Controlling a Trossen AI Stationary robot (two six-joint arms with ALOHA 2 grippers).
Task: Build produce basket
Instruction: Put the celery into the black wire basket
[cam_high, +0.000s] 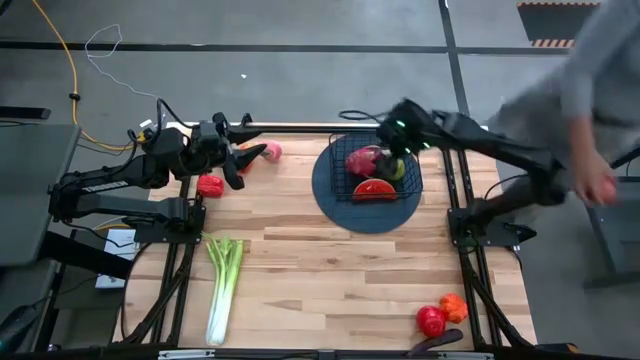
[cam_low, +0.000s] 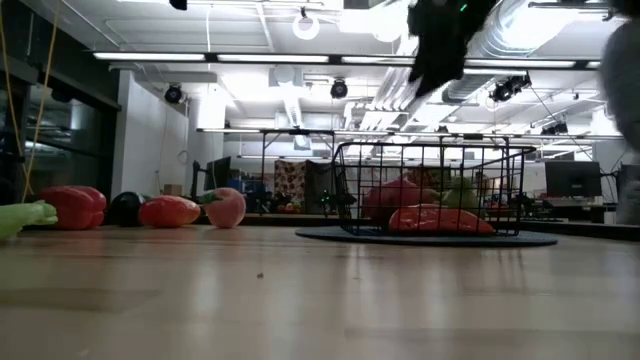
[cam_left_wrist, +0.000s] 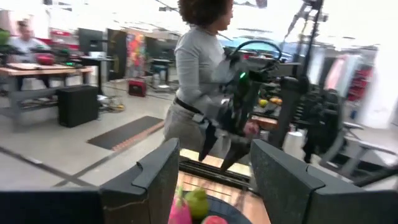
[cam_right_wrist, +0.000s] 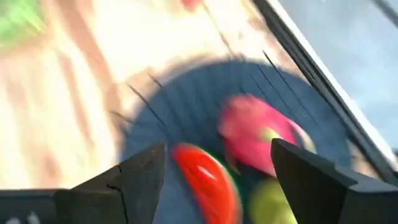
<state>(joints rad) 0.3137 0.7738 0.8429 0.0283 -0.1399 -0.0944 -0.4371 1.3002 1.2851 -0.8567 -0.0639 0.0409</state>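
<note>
The black wire basket (cam_high: 340, 165) stands on its dark round disc (cam_high: 365, 215) at the table's far right. Inside lie a pink dragon fruit (cam_right_wrist: 255, 134), a red piece (cam_right_wrist: 208, 177) and a green piece (cam_right_wrist: 270, 202). My right gripper (cam_right_wrist: 217, 168) hangs open above the basket (cam_low: 430, 190), tilted down, with nothing between its fingers. My left gripper (cam_high: 245, 155) is raised at the far left and points level toward the basket. It is open (cam_left_wrist: 214, 174) and holds nothing. A pink-orange fruit (cam_high: 270, 150) lies just beyond it.
A red pepper (cam_high: 210, 185) lies at the far left and a long celery (cam_high: 225, 285) at the near left. Red (cam_high: 431, 320), orange (cam_high: 455, 306) and dark (cam_high: 437, 344) pieces lie near the front right corner. A person (cam_high: 590, 90) stands beyond the table's right edge.
</note>
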